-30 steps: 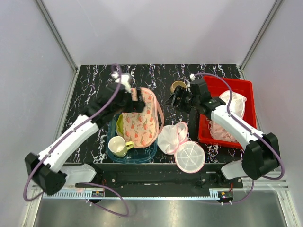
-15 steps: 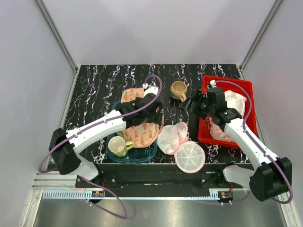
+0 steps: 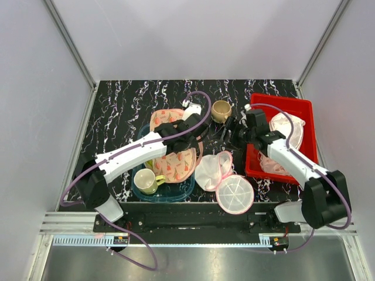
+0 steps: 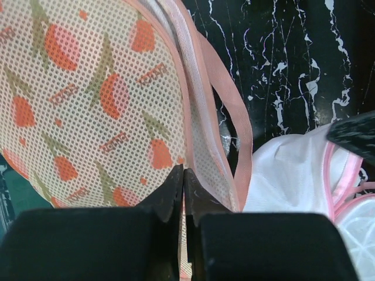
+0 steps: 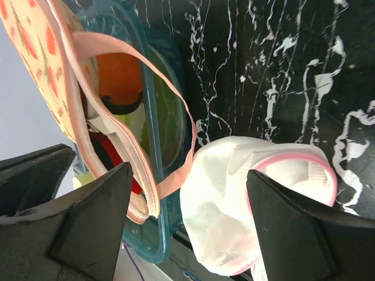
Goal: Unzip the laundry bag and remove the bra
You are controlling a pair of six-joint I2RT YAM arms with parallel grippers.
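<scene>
Black marbled table (image 3: 123, 99), grey walls (image 3: 193, 35), laundry bag (image 3: 179, 163)

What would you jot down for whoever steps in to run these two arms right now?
Left tool: shut, holding nothing, above the laundry bag.
Right tool: open, holding nothing, hovering above the table to the right of the bag.
Things: the laundry bag lies partly over the teal tray. The bra is not in sight in any view.
Done: the bag's edge is not yet gripped. Whether the zip is open at all cannot be told.
Left: probably work the zip open, then take the bra out.
</scene>
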